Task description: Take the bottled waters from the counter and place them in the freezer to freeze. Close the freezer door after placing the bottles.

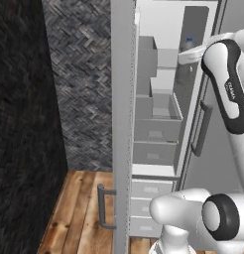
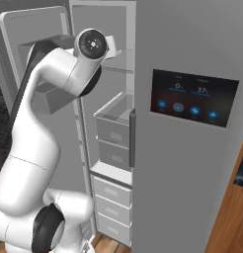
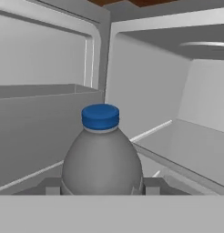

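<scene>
The claw (image 3: 101, 187) grips a blue-capped grey bottle (image 3: 101, 159) upright just outside the freezer (image 1: 158, 106) — open shelf space right.

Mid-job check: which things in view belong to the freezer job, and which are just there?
Job:
- water bottle with a blue cap, clamped in the gripper
- freezer, which the bottle is to go into
- freezer door, open

Just there:
- touchscreen panel
- wooden floor
- herringbone wall

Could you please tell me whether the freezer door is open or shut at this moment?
Open. The freezer door stands swung out edge-on, exposing the white drawers inside, with the bottle in the gripper still just outside the compartment.
</scene>
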{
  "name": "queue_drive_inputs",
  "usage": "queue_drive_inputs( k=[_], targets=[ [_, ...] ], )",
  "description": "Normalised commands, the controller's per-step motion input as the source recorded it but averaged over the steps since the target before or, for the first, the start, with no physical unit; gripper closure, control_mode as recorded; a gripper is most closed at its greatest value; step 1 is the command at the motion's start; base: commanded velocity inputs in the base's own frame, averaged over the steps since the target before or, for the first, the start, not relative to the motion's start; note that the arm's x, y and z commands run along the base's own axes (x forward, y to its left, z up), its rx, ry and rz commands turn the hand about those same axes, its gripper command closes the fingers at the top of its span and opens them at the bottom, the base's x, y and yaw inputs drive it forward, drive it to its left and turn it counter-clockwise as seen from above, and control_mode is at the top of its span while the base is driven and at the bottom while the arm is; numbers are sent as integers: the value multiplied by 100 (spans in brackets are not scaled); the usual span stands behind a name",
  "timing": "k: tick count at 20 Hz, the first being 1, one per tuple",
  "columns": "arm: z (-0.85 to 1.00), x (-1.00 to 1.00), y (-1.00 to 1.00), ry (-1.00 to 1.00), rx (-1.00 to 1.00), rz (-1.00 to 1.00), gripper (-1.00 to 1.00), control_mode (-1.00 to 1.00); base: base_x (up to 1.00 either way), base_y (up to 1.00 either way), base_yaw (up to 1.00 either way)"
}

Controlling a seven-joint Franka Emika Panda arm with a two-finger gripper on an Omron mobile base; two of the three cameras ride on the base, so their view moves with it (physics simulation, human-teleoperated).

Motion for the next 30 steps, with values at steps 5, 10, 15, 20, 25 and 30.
queue_drive_inputs(
  k=[5,10,15,20,25,30],
  targets=[
    [0,47,0,1,0,-8,100,-100,0,0,0],
    [0,51,0,0,0,-12,100,-100,0,0,0],
    [0,65,0,0,0,-13,100,-100,0,0,0],
    [0,75,-5,0,0,-14,100,-100,0,0,0],
    [0,49,-20,6,4,-5,100,-100,0,0,0],
    [0,42,-22,7,4,-2,100,-100,0,0,0]
  ],
)
